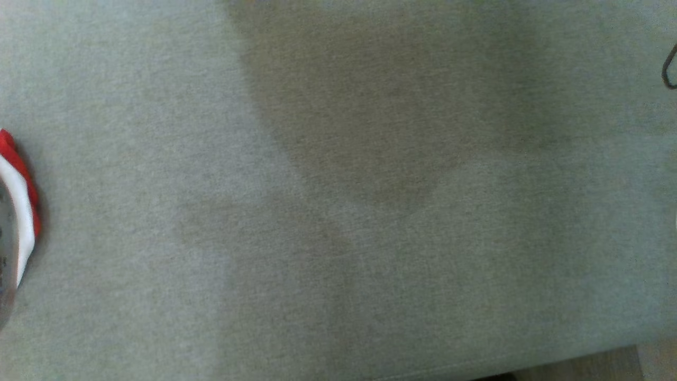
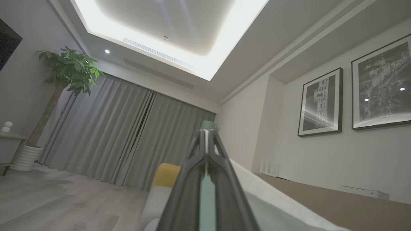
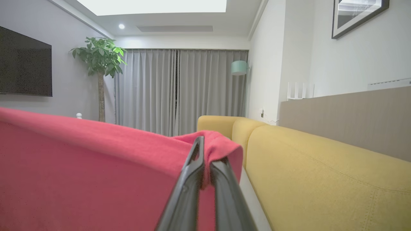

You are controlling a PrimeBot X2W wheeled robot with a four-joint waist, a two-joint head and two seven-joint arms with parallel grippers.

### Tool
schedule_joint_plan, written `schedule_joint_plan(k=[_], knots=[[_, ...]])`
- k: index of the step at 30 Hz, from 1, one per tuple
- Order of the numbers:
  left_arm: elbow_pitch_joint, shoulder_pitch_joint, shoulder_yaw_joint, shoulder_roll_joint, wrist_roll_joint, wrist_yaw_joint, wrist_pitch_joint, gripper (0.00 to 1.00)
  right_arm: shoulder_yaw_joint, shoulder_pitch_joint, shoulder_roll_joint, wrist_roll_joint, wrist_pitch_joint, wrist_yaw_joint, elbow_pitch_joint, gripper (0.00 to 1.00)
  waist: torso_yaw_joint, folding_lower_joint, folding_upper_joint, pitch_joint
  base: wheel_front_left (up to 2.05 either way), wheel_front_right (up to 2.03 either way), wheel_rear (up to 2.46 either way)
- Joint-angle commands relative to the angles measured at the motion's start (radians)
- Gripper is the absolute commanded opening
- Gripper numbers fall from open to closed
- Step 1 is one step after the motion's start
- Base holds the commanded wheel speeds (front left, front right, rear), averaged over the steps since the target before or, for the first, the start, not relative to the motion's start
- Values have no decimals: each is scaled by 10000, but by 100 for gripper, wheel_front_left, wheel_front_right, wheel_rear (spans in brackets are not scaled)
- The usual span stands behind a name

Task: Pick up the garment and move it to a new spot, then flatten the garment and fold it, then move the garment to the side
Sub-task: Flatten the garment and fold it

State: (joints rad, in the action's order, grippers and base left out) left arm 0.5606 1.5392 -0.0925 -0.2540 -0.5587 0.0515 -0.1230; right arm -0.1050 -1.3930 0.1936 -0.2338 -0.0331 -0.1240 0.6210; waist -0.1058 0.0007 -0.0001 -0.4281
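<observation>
You see your right end effector [image 3: 207, 157] pinched tight on the red garment [image 3: 96, 173], beside the yellow sofa [image 3: 321, 179]. Your left end effector [image 2: 208, 138] is closed on the garment's white edge.

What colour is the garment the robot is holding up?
Red, slightly pinkish. The garment shows best in the right wrist view.

Grey fabric surface [image 1: 338, 222], red-and-white garment [image 1: 24, 206] at its far left.

The left edge cuts off the garment [image 1: 24, 211].
</observation>
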Motion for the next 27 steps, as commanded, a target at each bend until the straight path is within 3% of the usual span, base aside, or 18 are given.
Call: schedule_joint_plan(k=[1,8,14,19,27], knots=[[6,425,67,-385,86,109,-215,0,-25,-318,-106,88,-416,-67,114,0,143,-7,1,-105,0,0,0],[1458,-102,-388,18,-49,584,-942,0,-486,-18,87,-420,-1641,-67,2617,0,577,-7,1,11,0,0,0],[1647,-2440,-861,96,-305,746,-1142,0,-1715,1682,288,-1594,-857,-67,3985,0,926,-7,1,353,0,0,0],[1179,-4989,-1527,-92,-646,784,-1007,0,-3493,3416,1015,-2488,361,-67,3921,0,1234,-7,1,992,0,0,0],[-442,-8136,-2576,-788,-1224,789,-392,0,-5746,5298,2751,-3926,1423,-67,2515,0,1546,-7,1,1886,0,0,0]])
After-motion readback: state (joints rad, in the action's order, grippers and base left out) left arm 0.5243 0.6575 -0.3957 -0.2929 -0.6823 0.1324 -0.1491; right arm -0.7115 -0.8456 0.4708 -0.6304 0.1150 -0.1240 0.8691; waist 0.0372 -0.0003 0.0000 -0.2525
